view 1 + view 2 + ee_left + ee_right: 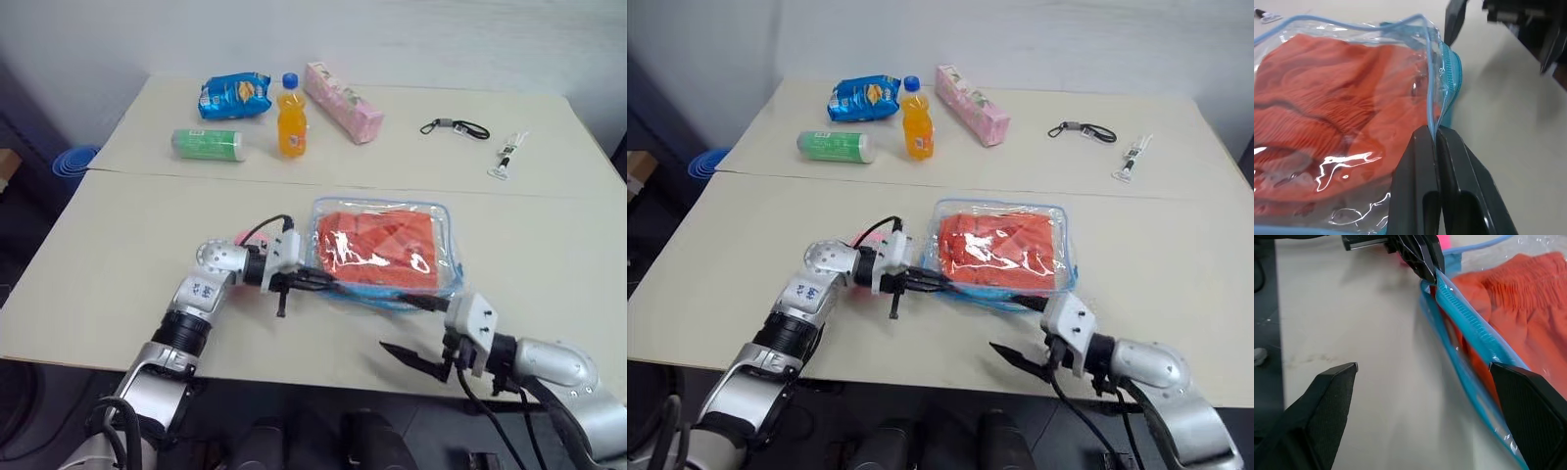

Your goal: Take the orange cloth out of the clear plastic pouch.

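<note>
On your tabletop (pixel 118 235) the pouch (pixel 443 217) holds the cloth (pixel 377 245). Left tool (pixel 328 285), at its 8 o'clock corner, pinches the trim; right tool (pixel 416 331) gapes wide, empty, at 6 o'clock.

bright orange cloth (pixel 377 242), clear pouch (pixel 443 217) trimmed light blue, black gripper fingers (pixel 1415 186), beige table (pixel 118 255)

Blue snack bag (pixel 235 95) lying upper left of frame on far table (pixel 411 147), orange drink bottle (pixel 291 119) with blue cap standing just right of it. Green tube-ish canister (pixel 208 144) lying on side below snack bag. Pink pack (pixel 343 102) sitting diagonally right of bottle. Black strap thing (pixel 456 127) lying upper right, small white item (pixel 507 157) lying further right. Blue round thing (pixel 76 161) peeking at left edge, off table.
</note>
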`<state>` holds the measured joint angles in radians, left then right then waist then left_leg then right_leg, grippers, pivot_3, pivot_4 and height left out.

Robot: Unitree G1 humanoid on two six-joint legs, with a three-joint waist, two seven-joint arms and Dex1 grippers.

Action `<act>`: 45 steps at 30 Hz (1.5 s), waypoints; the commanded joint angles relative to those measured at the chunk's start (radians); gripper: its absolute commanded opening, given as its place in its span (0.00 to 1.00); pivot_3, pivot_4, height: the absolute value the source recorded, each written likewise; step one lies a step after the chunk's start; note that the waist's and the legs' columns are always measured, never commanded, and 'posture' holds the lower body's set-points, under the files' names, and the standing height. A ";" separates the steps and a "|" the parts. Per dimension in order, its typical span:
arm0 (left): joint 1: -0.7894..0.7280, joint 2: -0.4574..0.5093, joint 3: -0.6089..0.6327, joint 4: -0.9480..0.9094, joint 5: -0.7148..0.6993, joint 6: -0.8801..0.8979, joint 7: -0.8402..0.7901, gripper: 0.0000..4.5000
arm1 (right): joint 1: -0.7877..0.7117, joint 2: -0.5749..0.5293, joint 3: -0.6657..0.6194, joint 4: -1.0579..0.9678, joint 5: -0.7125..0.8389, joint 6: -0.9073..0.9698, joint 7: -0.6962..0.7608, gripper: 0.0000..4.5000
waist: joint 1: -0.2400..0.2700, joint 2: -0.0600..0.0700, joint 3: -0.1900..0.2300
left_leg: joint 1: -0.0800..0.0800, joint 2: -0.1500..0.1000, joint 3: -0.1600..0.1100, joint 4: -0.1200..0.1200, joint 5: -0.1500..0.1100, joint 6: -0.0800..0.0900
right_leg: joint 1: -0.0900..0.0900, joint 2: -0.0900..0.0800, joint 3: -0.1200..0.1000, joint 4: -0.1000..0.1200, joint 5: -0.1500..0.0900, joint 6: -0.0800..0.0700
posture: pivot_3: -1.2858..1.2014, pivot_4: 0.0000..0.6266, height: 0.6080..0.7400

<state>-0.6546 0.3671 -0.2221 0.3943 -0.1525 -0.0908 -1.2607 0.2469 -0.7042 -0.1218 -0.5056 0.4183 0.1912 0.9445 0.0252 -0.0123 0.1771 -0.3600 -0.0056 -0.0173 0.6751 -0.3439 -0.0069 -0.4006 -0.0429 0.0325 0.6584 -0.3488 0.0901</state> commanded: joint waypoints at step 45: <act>-0.066 0.030 0.133 0.044 -0.245 0.221 -0.105 0.01 | 0.089 -0.040 -0.107 -0.145 0.152 -0.032 0.046 1.00 | -0.012 0.000 0.000 | 0.005 0.000 0.000 0.001 -0.003 0.005 | 0.006 0.000 0.000 0.000 0.000 0.000 | 0.52 0.24 1.00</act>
<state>-0.7169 0.3813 -0.1064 0.4775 -0.3563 0.0602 -1.3480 0.3632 -0.7284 -0.2648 -0.6006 0.5609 0.1021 1.0206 0.0137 -0.0123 0.1771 -0.3547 -0.0051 -0.0177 0.6761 -0.3465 -0.0027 -0.3944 -0.0431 0.0325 0.6584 -0.3488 0.0901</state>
